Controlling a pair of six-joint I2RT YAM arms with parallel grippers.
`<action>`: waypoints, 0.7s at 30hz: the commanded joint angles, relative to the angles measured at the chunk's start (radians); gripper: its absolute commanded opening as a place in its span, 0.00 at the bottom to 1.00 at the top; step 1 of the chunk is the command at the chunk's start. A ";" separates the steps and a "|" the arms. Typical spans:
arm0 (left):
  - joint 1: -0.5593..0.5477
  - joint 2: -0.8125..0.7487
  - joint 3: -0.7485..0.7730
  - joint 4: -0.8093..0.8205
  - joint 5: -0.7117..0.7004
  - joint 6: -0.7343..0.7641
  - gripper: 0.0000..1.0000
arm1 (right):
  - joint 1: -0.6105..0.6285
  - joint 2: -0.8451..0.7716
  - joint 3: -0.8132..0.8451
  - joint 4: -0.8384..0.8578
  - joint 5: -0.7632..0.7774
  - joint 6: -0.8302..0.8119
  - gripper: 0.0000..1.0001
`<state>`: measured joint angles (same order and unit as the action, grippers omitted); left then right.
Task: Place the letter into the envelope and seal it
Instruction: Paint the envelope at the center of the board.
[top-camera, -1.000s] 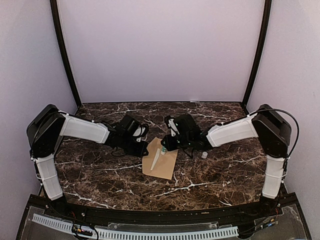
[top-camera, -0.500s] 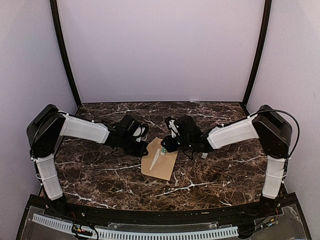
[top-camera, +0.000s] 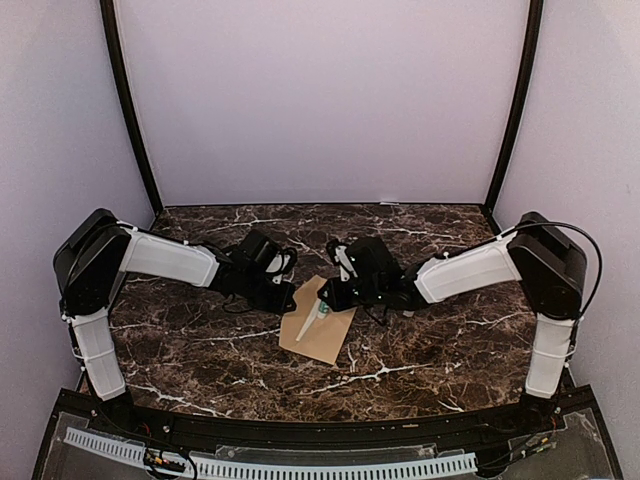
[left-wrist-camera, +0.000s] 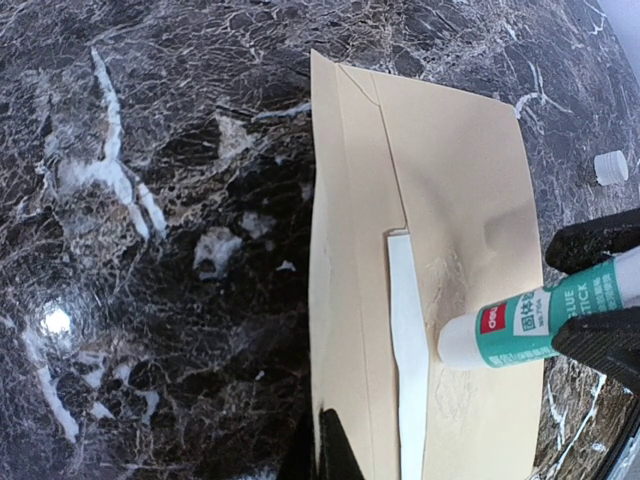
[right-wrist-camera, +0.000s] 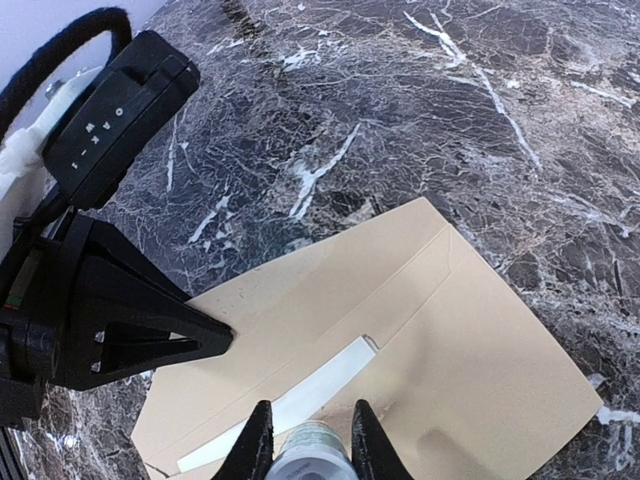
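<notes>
The tan envelope lies flat on the marble with its flap open. A white strip of the letter shows at its mouth. My left gripper is shut, its tip resting on the outer edge of the flap. My right gripper is shut on a white and green glue stick. The stick's tip touches the envelope body just beside the letter strip, where the paper looks smeared.
A small white cap sits on the marble beyond the envelope's right side. The left gripper's black body lies close to the right gripper, across the flap. Dark marble table surrounds the envelope.
My right gripper has slid the glue stick a little leftward and nearer along the envelope. The envelope has shifted slightly with it. The left arm has stayed put.
</notes>
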<state>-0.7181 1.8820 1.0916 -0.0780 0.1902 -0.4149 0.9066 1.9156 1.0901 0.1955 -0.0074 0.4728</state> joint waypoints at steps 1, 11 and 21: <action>-0.003 -0.003 0.013 0.001 -0.013 -0.008 0.00 | 0.030 -0.018 -0.036 -0.054 -0.045 0.021 0.00; -0.003 -0.003 0.010 -0.002 -0.015 -0.009 0.00 | 0.048 -0.022 -0.035 -0.061 -0.049 0.023 0.00; -0.003 -0.003 0.009 0.001 -0.012 -0.003 0.00 | 0.057 -0.045 -0.030 -0.062 -0.054 0.023 0.00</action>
<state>-0.7181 1.8820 1.0916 -0.0780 0.1898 -0.4152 0.9455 1.9026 1.0786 0.1837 -0.0319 0.4881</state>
